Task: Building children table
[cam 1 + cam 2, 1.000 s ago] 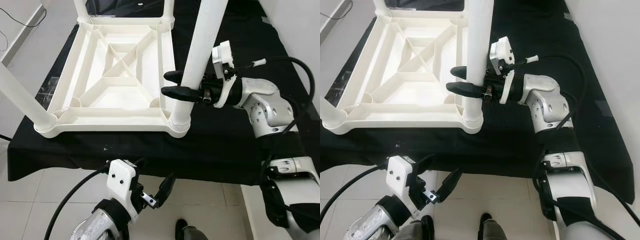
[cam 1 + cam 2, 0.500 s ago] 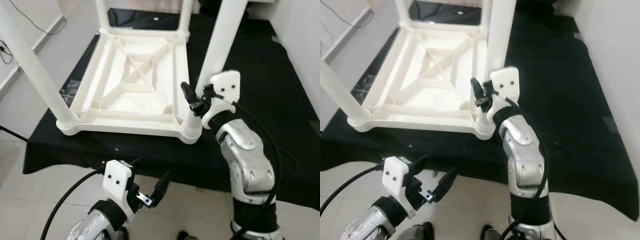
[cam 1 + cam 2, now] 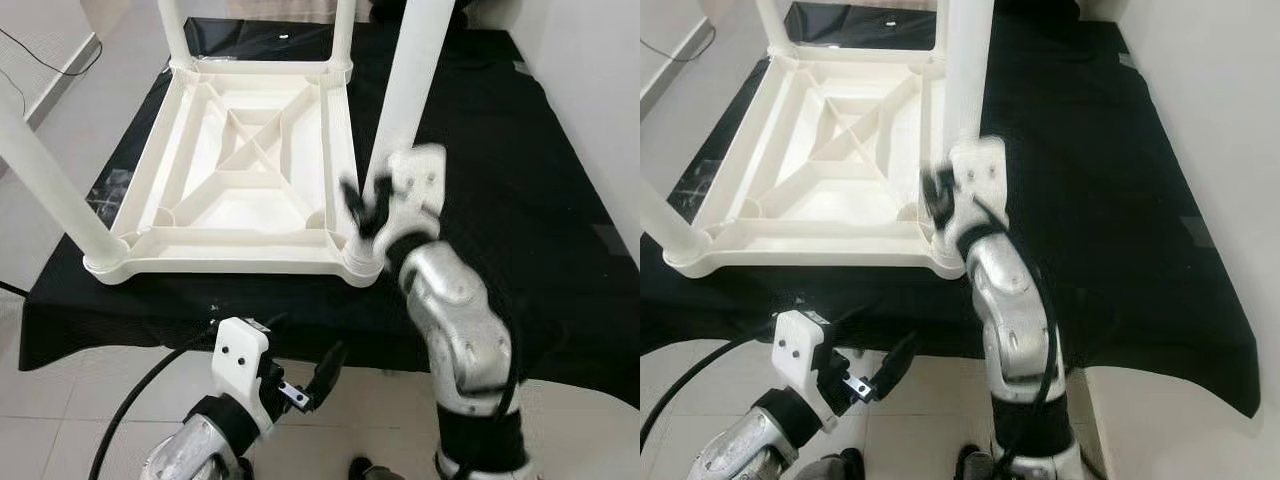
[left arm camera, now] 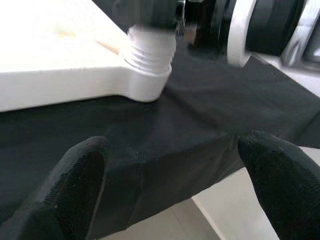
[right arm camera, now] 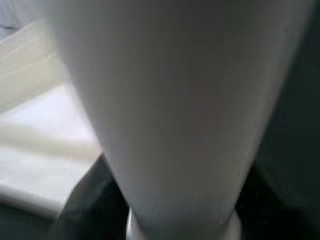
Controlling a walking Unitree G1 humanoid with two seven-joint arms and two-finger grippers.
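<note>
Currently the white children's table [image 3: 240,170] is laid upside down on the black-draped worktop [image 3: 520,200], with legs standing up from its corners. The near right leg [image 3: 405,95] is met at its base by the right gripper [image 3: 362,205], which is blurred, so whether its fingers are closed on the leg cannot be told; in the right wrist view the leg [image 5: 165,110] is seen very close. The left gripper [image 3: 325,375] is held open in front of the worktop's front edge, empty. The step is judged to be the seating of this leg in its corner socket [image 4: 149,60]. The leg should be kept upright and turned evenly, with the tabletop steadied so it is not dragged across the cloth.
</note>
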